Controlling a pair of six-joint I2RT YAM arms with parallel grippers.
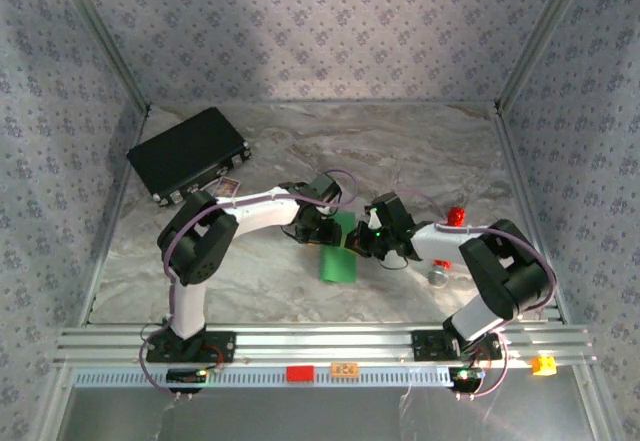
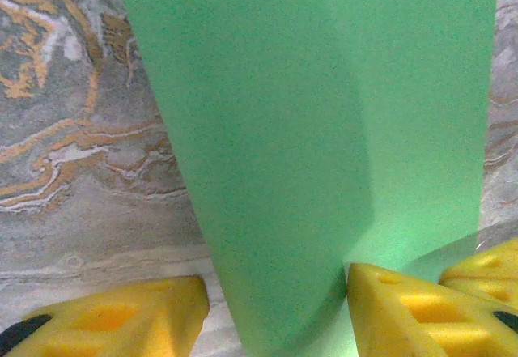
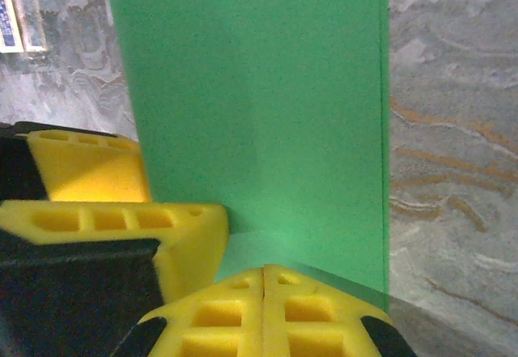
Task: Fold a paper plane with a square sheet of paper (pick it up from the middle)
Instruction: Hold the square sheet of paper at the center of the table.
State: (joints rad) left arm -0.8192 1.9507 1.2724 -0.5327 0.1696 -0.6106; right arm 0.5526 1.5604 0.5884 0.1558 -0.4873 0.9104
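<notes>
paper sheet (image 2: 324, 130), smooth green, creased, marbled table (image 2: 81, 130)

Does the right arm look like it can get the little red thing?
Probably yes. The little red thing stands close beside the right arm, with nothing between them. But the right claw is shut and pointing the other way, at the green paper, so it must turn first.

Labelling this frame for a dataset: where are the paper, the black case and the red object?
paper (image 1: 336, 264), top view, lower half.
black case (image 1: 188, 151), top view, lid centre.
red object (image 1: 456, 215), top view, its middle.
</notes>
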